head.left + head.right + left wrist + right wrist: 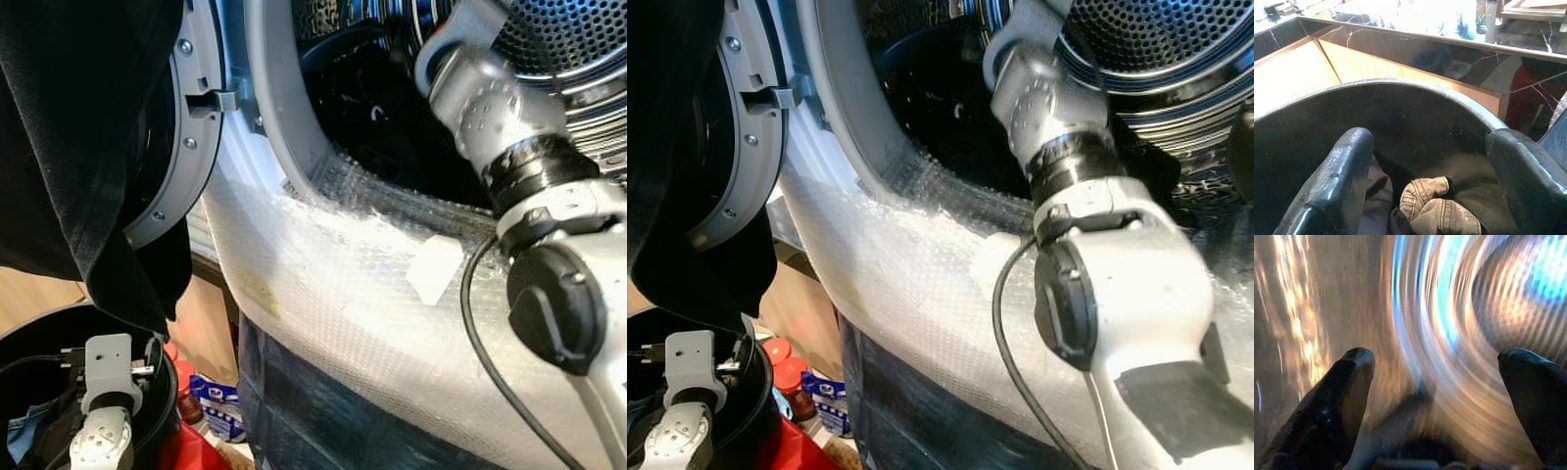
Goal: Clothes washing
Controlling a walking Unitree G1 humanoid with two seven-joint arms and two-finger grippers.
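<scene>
- Right arm (519, 147) is reaching through the open mouth of the washing machine (333, 284), forearm crossing the bubble-wrapped lower rim, wrist well inside the steel drum (558, 39).
- Right pincer (1435, 396) has its two black fingers spread wide with nothing between them; streaked, shiny drum wall lies just ahead, and the blur makes finer detail impossible to call.
- Dark laundry (392, 127) lies in the lower part of the drum, below and beside that arm.
- A large black garment (78, 137) hangs down on the robot's left in front of the open door (186, 127), draping toward the black bucket (1400, 93) below.
- Left pincer (1425, 161) hovers low inside that bucket, fingers parted and empty, right over a crumpled brown checked cloth (1435, 210) and some dark fabric at the bottom.
- By my reading this is the loading step: one item seems just delivered into the drum, and more clothes wait in the bucket.
- Next move calls for the right arm to back out cleanly without snagging the rim or the cable, while the left pincer drops onto the brown cloth and closes on a good fold.
- Watch the hanging black garment: it could catch on an arm.
</scene>
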